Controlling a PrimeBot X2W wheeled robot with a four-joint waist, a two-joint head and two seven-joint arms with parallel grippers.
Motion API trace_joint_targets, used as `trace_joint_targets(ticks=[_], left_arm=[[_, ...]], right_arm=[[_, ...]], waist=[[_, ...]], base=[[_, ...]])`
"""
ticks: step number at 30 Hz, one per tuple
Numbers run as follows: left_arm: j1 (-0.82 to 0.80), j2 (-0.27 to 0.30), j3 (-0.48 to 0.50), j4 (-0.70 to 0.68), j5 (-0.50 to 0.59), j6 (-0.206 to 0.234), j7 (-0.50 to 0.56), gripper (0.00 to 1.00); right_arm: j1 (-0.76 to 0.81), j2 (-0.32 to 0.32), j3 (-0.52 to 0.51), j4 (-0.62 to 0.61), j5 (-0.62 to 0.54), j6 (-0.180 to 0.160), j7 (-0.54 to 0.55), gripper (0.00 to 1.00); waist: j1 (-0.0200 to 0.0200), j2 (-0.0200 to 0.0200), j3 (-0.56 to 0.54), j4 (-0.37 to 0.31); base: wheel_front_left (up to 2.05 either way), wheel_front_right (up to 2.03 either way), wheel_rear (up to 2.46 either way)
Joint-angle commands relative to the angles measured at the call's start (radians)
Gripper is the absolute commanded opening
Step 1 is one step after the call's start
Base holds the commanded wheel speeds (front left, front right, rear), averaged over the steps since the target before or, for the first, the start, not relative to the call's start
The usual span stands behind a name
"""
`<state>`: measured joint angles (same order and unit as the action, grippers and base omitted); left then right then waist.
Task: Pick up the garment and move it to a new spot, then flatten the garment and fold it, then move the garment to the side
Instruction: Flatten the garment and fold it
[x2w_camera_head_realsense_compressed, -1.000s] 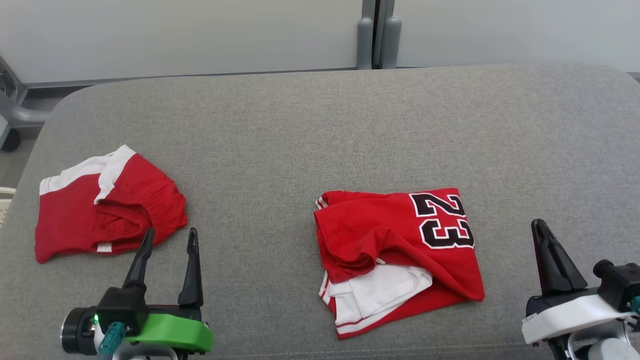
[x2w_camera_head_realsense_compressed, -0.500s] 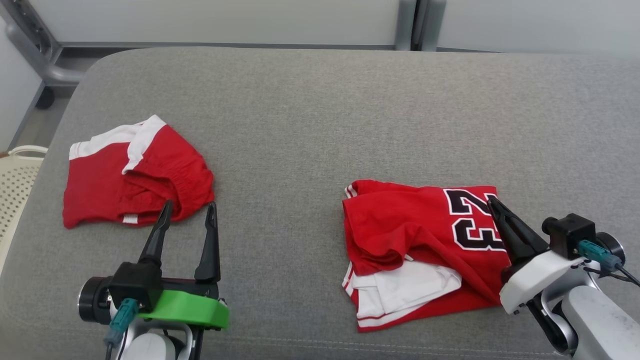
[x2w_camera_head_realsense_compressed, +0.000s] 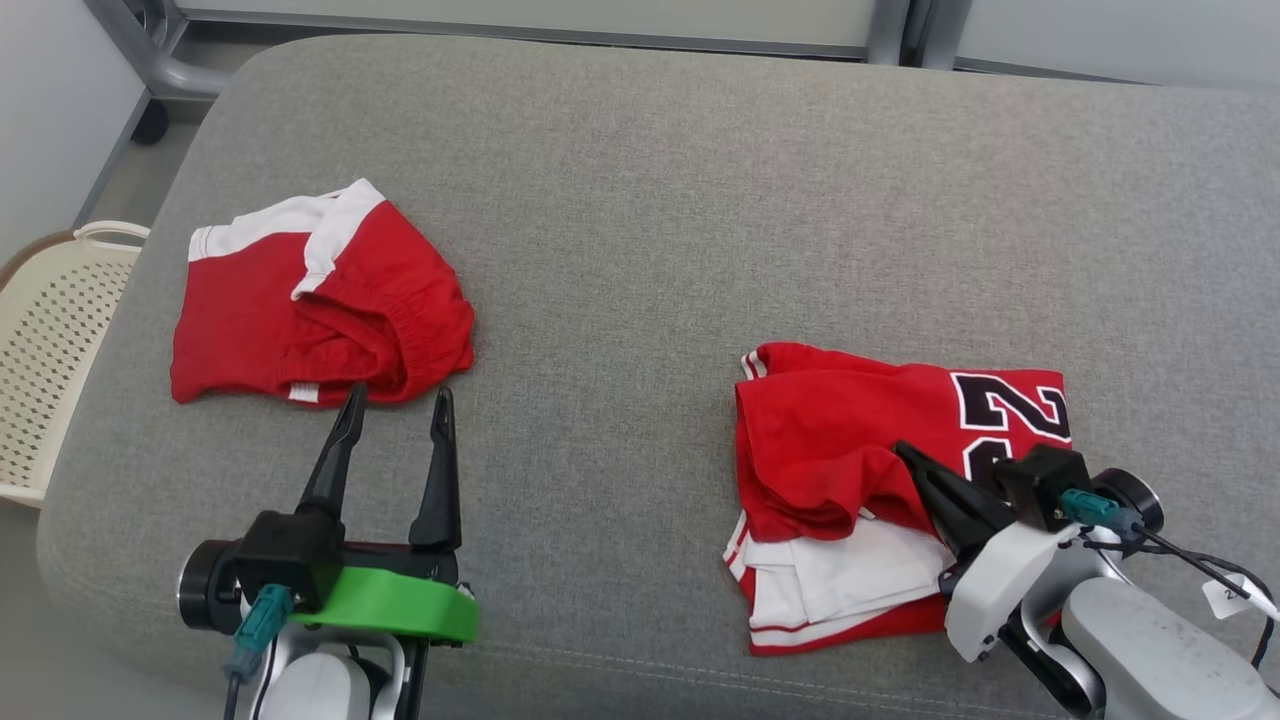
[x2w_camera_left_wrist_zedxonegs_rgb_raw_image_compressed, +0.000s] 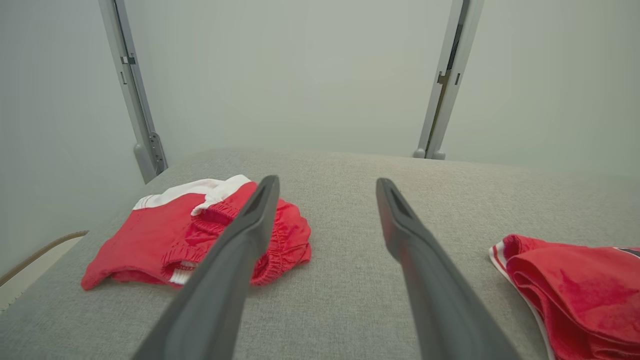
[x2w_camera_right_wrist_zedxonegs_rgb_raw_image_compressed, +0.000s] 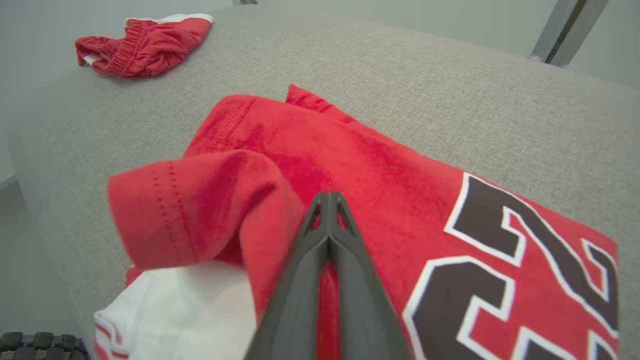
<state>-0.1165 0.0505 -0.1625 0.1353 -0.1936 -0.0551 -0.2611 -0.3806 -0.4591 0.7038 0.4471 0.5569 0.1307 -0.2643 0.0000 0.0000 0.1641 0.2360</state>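
We see the red jersey lying folded on the grey cushion, at about 4 o'clock in the head view. Our right gripper is over it. Its two fingers are pressed tight together with nothing between them. Our left gripper, at 7 o'clock, has its fingers spread wide and empty. The red shorts lie at its 11 o'clock.

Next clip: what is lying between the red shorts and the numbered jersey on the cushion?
Nothing. In the head view, the stretch between the red shorts and the jersey is bare grey cushion.
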Motion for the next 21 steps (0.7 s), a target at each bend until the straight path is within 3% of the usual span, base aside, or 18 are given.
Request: trace_joint_targets(ticks=[1, 12, 21], left_arm=[[-0.015, 0.0, 0.0, -0.004, -0.005, 0.007, -0.003, 1.0], [-0.009, 0.0, 0.001, -0.004, -0.008, 0.013, -0.003, 1.0], [-0.01, 0.0, -0.008, 0.0, -0.018, 0.009, -0.003, 1.0]], right_arm=[[-0.009, -0.012, 0.007, -0.006, 0.006, 0.0, -0.002, 0.0], [0.038, -0.051, 0.132, -0.112, 0.028, 0.0, -0.002, 0.0], [0.011, -0.061, 0.253, -0.047, 0.074, 0.0, -0.002, 0.0]], waist=[[0.0, 0.0, 0.003, 0.0], [0.0, 0.0, 0.0, -0.025], [0.0, 0.0, -0.003, -0.021]], base=[[0.0, 0.0, 0.0], [0.0, 0.0, 0.0], [0.0, 0.0, 0.0]])
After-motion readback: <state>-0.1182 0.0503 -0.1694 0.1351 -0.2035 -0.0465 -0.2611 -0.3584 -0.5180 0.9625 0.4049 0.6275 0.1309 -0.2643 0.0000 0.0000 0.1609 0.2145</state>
